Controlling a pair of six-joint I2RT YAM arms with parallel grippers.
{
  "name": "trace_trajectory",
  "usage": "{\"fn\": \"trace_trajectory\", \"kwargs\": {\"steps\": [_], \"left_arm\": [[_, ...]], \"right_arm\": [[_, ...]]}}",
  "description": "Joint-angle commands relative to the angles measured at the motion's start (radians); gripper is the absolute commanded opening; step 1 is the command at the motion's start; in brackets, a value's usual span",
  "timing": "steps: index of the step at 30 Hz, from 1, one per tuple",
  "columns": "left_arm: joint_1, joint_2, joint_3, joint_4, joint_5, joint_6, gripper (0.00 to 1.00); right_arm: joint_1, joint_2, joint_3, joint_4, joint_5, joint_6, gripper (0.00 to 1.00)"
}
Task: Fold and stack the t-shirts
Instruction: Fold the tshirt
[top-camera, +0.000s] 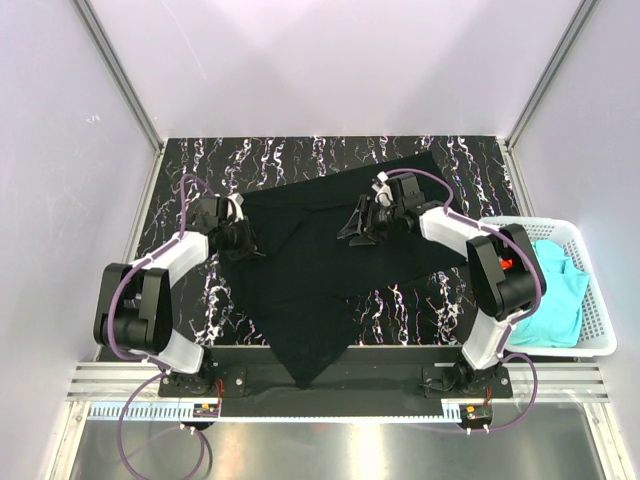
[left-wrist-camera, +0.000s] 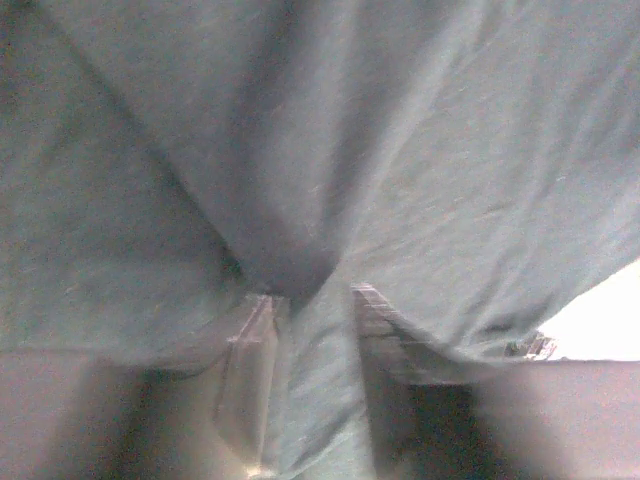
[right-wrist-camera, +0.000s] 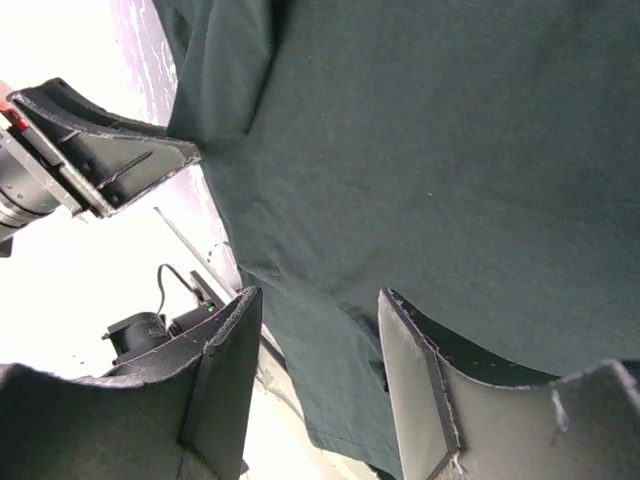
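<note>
The large black t-shirt (top-camera: 300, 290) lies spread slantwise on the marbled table, and one corner hangs over the front edge. My left gripper (top-camera: 243, 240) is at the shirt's left edge. In the left wrist view (left-wrist-camera: 312, 295) its jaws are shut on a gathered fold of the shirt (left-wrist-camera: 450, 150). My right gripper (top-camera: 358, 230) hovers over the shirt's upper middle. In the right wrist view (right-wrist-camera: 318, 300) its jaws stand wide open and empty above the cloth (right-wrist-camera: 450, 150). Turquoise t-shirts (top-camera: 555, 295) lie in the basket. A bit of an orange-red shirt is in view there.
The white lattice basket (top-camera: 603, 318) stands at the right edge of the table, next to the right arm. The table top (top-camera: 200, 170) is black with white marbling. Frame posts and grey walls close in the back and sides.
</note>
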Motion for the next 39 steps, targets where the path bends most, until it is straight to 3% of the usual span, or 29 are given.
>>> {"fn": "trace_trajectory", "kwargs": {"steps": [1,2,3,6,9,11,15,20,30,39], "left_arm": [[-0.004,0.019,0.069,0.067,0.094,-0.014,0.14],[-0.004,0.013,0.081,0.057,0.091,-0.017,0.02],[-0.001,0.009,0.089,0.053,0.078,-0.021,0.0],[0.018,0.002,0.142,0.035,0.048,-0.013,0.0],[0.056,0.045,0.227,0.026,0.066,-0.014,0.0],[0.088,0.096,0.289,0.043,0.077,-0.021,0.0],[0.137,0.204,0.382,0.093,0.112,-0.066,0.0],[0.185,0.376,0.52,0.113,0.186,-0.105,0.0],[0.194,0.43,0.545,0.145,0.181,-0.113,0.0],[0.196,0.417,0.532,0.149,0.167,-0.129,0.0]], "right_arm": [[0.024,0.041,0.064,0.042,-0.013,0.014,0.56],[0.027,0.053,0.081,0.04,-0.011,0.02,0.55],[0.031,0.069,0.114,0.042,-0.007,0.026,0.54],[0.047,0.157,0.189,0.074,0.024,0.069,0.44],[0.066,0.222,0.217,0.235,0.05,0.184,0.24],[0.084,0.266,0.243,0.316,0.079,0.267,0.23],[0.126,0.389,0.323,0.422,0.122,0.353,0.24],[0.164,0.493,0.446,0.398,0.128,0.41,0.33],[0.208,0.553,0.463,0.409,0.183,0.413,0.41],[0.236,0.584,0.475,0.432,0.269,0.462,0.41]]}}
